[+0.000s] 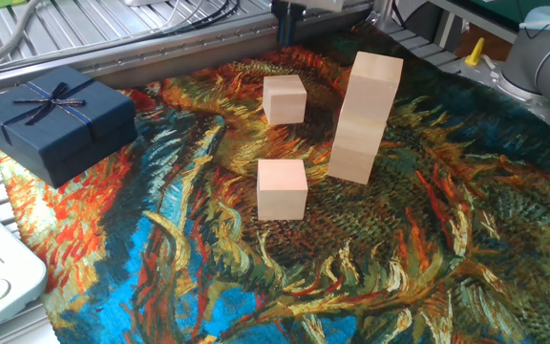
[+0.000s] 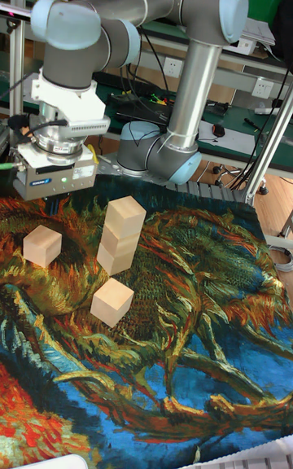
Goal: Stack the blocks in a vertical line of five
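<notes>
Wooden blocks (image 1: 282, 189): 3 stacked, 2 loose

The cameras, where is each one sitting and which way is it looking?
Fixed view: sits high at one side of the table, looks down across the painted cloth; only the gripper's edge and an arm joint show.
Tall fixed view: sits at the table's opposite end, faces the grey UR5 arm and its gripper.
Both share the stack of three pale wooden cubes and two loose cubes.
</notes>
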You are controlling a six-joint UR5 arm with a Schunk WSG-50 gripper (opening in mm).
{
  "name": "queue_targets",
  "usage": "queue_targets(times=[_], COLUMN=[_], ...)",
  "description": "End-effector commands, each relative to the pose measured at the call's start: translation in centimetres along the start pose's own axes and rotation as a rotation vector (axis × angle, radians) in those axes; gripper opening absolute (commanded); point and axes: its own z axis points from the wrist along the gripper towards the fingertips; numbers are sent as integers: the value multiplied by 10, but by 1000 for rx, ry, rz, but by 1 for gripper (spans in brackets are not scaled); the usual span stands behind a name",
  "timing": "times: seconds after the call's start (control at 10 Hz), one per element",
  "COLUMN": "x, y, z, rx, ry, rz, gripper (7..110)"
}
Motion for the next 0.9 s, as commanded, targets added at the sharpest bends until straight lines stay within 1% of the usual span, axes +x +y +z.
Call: queue_targets(times=[0.0, 0.2, 0.3, 0.4, 0.5, 0.6, 0.7, 0.8], x=[-7, -5, 0, -1, -2, -2, 3, 5], y=[18, 22, 25, 29, 36, 31, 25, 17], z=[5, 4, 4, 4, 2, 3, 4, 5], rx=[-86, -102, -114, -129, -158, -138, -112, -88], ry=[-24, -9, 10, 8, 3, 2, 21, 26], rz=[-5, 88, 118, 112, 77, 75, 63, 42], gripper=[7, 7, 7, 7, 7, 7, 7, 7])
